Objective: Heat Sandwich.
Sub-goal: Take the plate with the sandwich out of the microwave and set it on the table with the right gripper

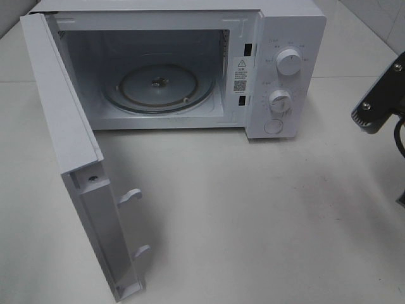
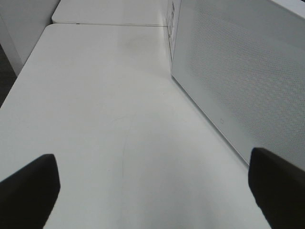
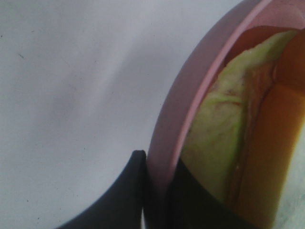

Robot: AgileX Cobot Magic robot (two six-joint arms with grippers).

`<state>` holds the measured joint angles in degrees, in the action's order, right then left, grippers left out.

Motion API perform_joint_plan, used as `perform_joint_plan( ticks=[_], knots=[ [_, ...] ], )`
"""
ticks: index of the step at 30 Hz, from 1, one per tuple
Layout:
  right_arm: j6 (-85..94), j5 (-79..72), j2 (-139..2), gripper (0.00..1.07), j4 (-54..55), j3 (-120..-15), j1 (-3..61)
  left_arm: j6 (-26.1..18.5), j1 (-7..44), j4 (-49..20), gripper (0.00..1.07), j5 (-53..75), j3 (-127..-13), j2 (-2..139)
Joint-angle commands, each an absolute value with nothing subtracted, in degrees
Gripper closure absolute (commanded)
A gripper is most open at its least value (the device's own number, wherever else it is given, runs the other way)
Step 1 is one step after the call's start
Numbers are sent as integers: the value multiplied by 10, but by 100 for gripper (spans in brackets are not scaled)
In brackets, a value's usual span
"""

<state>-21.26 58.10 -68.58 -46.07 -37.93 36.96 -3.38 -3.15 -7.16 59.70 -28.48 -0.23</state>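
We list first a white microwave, door swung wide, glass turntable bare, on the pale table. Our right arm sits raised at the table's right edge, its gripper pinched on the pink dish rim, the sandwich inside. Our left gripper hovers low beside the door, fingers spread wide, holding nothing.

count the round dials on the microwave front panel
2: upper dial and lower dial, stacked on the microwave control panel, above a flat round button.

Pale yellow-green sandwich lying inside pink dish, against its rim.
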Motion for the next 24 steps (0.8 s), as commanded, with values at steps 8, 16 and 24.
perform_joint_plan(
  ticks=[8,16,24],
  knots=[
    [-232,545,-756,106,-492,-414,285,-35,-32,-74,3,592,-283,-19],
    [-258,515,-795,107,-492,-414,233,-35,-32,-74,3,592,-283,-19],
    [-292,484,-838,107,-494,-414,182,-35,-32,-74,3,592,-283,-19]
  ],
)
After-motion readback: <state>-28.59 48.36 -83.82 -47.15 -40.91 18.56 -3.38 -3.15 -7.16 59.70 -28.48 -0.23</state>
